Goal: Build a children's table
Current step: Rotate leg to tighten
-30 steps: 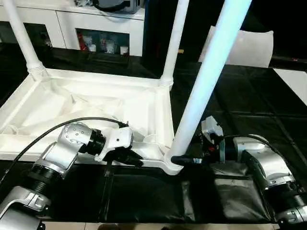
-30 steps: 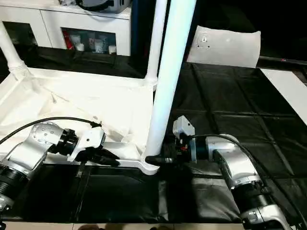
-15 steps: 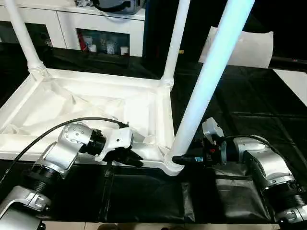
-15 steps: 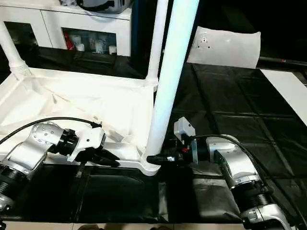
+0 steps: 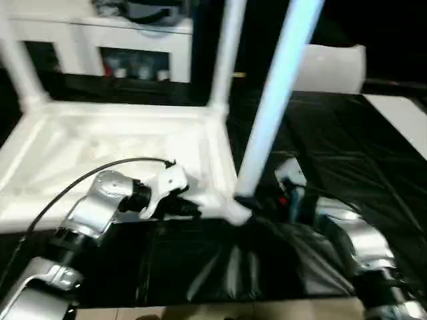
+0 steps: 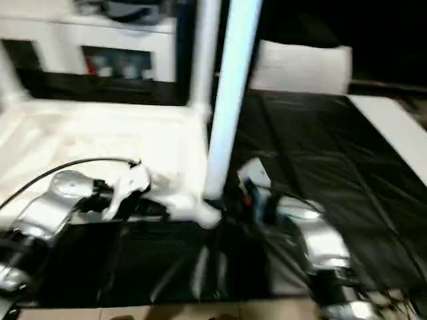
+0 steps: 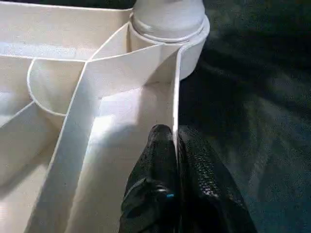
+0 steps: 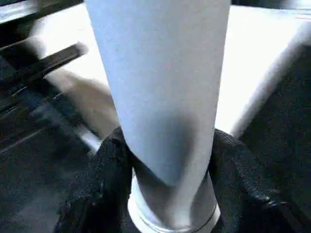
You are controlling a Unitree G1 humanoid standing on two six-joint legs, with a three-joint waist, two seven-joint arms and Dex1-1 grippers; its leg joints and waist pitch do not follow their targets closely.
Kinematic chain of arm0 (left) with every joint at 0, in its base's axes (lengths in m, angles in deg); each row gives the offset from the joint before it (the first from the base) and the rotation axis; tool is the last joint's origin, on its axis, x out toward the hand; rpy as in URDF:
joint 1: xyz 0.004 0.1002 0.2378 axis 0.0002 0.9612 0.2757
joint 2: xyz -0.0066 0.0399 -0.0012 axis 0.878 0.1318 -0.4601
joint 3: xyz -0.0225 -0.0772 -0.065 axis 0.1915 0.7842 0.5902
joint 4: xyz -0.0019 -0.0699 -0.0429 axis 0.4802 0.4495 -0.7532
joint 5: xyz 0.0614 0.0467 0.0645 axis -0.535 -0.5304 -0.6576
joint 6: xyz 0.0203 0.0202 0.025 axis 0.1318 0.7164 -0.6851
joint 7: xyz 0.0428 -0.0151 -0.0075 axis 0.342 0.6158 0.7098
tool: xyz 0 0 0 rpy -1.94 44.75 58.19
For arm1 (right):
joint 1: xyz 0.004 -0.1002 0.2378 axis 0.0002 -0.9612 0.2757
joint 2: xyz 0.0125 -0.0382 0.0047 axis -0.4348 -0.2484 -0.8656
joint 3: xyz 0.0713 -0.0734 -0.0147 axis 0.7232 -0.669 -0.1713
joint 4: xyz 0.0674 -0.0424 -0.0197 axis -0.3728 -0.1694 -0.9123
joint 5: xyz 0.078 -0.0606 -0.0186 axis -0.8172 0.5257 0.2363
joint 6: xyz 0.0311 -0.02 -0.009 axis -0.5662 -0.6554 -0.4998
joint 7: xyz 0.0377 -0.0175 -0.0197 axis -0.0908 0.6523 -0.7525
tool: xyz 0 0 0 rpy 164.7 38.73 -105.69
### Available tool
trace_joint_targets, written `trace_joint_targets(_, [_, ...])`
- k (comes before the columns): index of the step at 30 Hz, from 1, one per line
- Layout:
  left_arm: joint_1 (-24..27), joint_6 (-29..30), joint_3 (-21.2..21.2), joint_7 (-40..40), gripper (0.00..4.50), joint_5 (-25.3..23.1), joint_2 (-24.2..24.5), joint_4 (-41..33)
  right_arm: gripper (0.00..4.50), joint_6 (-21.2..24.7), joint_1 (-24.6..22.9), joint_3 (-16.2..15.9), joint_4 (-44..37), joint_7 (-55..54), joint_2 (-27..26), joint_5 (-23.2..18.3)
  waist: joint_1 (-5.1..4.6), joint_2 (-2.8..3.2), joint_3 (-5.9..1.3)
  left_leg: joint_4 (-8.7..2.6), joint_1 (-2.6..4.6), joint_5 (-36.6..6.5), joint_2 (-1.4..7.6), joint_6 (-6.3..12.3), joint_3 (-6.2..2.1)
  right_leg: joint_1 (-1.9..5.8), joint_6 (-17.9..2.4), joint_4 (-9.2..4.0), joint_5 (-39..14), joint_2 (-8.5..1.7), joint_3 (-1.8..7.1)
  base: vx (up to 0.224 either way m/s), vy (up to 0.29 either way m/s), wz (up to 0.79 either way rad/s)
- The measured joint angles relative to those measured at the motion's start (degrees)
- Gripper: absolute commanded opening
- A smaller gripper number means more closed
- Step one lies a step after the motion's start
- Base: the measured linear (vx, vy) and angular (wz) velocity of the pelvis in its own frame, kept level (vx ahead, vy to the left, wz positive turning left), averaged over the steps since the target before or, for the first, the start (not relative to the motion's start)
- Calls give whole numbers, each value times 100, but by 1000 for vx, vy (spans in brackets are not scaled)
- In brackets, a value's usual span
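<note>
Setting: black sheeting (image 5: 347,167) covers the ground; a white cabinet (image 5: 100,40) with dark compartments stands at the far left, and a white pillow-like slab (image 5: 330,67) lies at the far right.
Tabletop: the white tabletop (image 5: 113,147) lies upside down on the sheeting, ribbed underside up, left of centre.
Seated legs: a far-left leg (image 5: 20,70) and a far-right leg (image 5: 223,60) stand upright in the far corner sockets.
Leg in hand: the near-right leg (image 5: 273,100) rises tilted from the near-right corner socket (image 7: 170,24), its foot inside the socket collar.
Left end effector: the left end effector (image 7: 175,145) is closed, its two black fingers pinching the thin near rim of the tabletop just beside that socket.
Right end effector: the right end effector (image 8: 167,160) is closed around the foot of the near-right leg, one finger pressed to each side, gripping it.
Progress: three legs are in sockets, and the third, judged by its tilt, may not be fully seated.
Remaining: the near-left corner shows no leg in the head views, so a fourth leg appears to be outstanding, then turning the table upright.
</note>
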Motion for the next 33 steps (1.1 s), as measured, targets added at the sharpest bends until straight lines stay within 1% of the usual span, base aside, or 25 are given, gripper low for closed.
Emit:
trace_joint_targets(2, [-127,220,62,386,0,-57,-214,132,195,167,201,183,161,-673,-344,98,-46,23,13,3,-15,3,17,5,-15,11,-1,-60,1,-10,-64,0,0,0])
trace_joint_targets(3, [-169,308,76,564,0,-73,-310,152,195,216,303,205,212,-986,-445,160,-83,35,19,-1,-19,3,26,5,-18,12,-2,-98,1,-10,-81,0,0,0])
trace_joint_targets(5, [-292,529,186,1032,0,-163,-618,299,195,224,519,443,454,-1796,-876,297,-136,42,23,2,-20,11,25,18,-13,11,-15,-105,9,-11,-79,0,0,0])
trace_joint_targets(6, [-355,629,204,1223,0,-181,-743,362,195,221,617,483,548,-2139,-996,367,-152,47,26,4,-18,11,23,18,-9,11,-15,-108,9,-13,-76,0,0,0])
trace_joint_targets(9, [-393,759,249,1583,0,-218,-971,381,195,169,697,615,646,-2808,-1283,472,-150,57,28,4,-19,11,22,19,-7,12,-17,-104,10,-14,-71,0,0,0])
trace_joint_targets(11, [-397,761,266,1690,0,-242,-1023,381,195,158,745,662,672,-3068,-1407,504,-144,60,27,-4,-23,12,22,19,-4,12,-30,-99,19,-14,-68,0,0,0])
trace_joint_targets(13, [-408,761,273,1762,0,-254,-1071,381,195,30,745,721,697,-3304,-1555,600,-135,65,24,-13,-22,12,22,18,1,13,-42,-96,53,-14,-64,0,0,0])
trace_joint_targets(14, [-415,761,273,1777,0,-254,-1084,380,230,-24,745,721,711,-3328,-1564,626,-134,66,24,-13,-23,12,21,18,10,13,-39,-96,92,-14,-55,0,0,0])
trace_joint_targets(15, [-422,761,273,1782,0,-254,-1089,377,251,-138,735,721,736,-3336,-1574,657,-129,69,22,-13,-22,12,21,17,12,12,-29,-96,126,-15,-52,0,0,0])
trace_joint_targets(16, [-424,761,275,1780,0,-254,-1089,371,251,-204,728,721,741,-3334,-1580,659,-127,74,20,-16,-23,13,21,16,11,11,-17,-96,143,-15,-52,0,0,0])
trace_joint_targets(17, [-424,759,276,1775,0,-254,-1089,363,268,-236,720,721,738,-3321,-1584,659,-125,81,16,-22,-22,14,23,13,12,9,-17,-93,146,-14,-52,0,0,0])
trace_joint_targets(19, [-423,746,274,1699,0,-252,-1076,320,284,-301,560,718,657,-3193,-1564,653,-103,92,16,-48,-24,18,23,5,12,-1,-27,-89,154,-13,-53,0,0,0])
trace_joint_targets(22, [-396,572,188,1441,0,-252,-887,210,317,-339,334,566,455,-2667,-1287,563,-72,105,15,-80,-45,24,24,-3,18,-36,-31,-84,155,-11,-54,0,0,0])
trace_joint_targets(23, [-371,427,162,1325,0,-250,-805,184,317,-332,268,526,350,-2443,-1123,505,-65,110,11,-84,-68,33,25,9,21,-61,-31,-80,154,-11,-53,0,0,0])
trace_joint_targets(24, [-320,263,162,1206,0,-224,-726,129,328,-326,191,461,254,-2189,-999,427,-62,110,11,-81,-102,47,27,29,25,-102,-35,-62,151,-10,-51,0,0,0])
trace_joint_targets(26, [-273,79,127,1058,0,-216,-641,85,345,-294,68,473,129,-1862,-743,350,-35,112,12,-79,-128,51,29,33,31,-131,-43,-41,143,-10,-50,0,0,0])
trace_joint_targets(27, [-217,-49,104,915,0,-193,-542,46,352,-276,-5,420,10,-1540,-520,243,-6,114,11,-77,-126,51,30,34,36,-140,-52,-15,128,-12,-47,0,0,0])
trace_joint_targets(28, [-171,-137,99,799,0,-189,-453,28,360,-274,-45,432,-77,-1355,-369,192,13,114,11,-76,-119,51,33,34,37,-140,-53,-4,123,-11,-48,0,0,0])
trace_joint_targets(30, [-74,-433,52,440,0,-146,-272,-8,386,-277,-137,412,-329,-721,122,62,62,115,11,-74,-115,58,40,29,40,-138,-50,3,120,-9,-51,0,0,0])
trace_joint_targets(32, [-26,-578,46,232,0,-118,-173,-12,391,-307,-151,407,-442,-275,383,-34,76,114,11,-69,-113,68,58,17,55,-135,-53,3,123,-7,-55,0,0,0])
trace_joint_targets(33, [8,-671,34,45,0,-81,-85,-15,406,-334,-203,348,-562,188,697,-103,104,115,11,-65,-115,71,61,13,65,-134,-26,1,111,-10,-54,0,0,0])
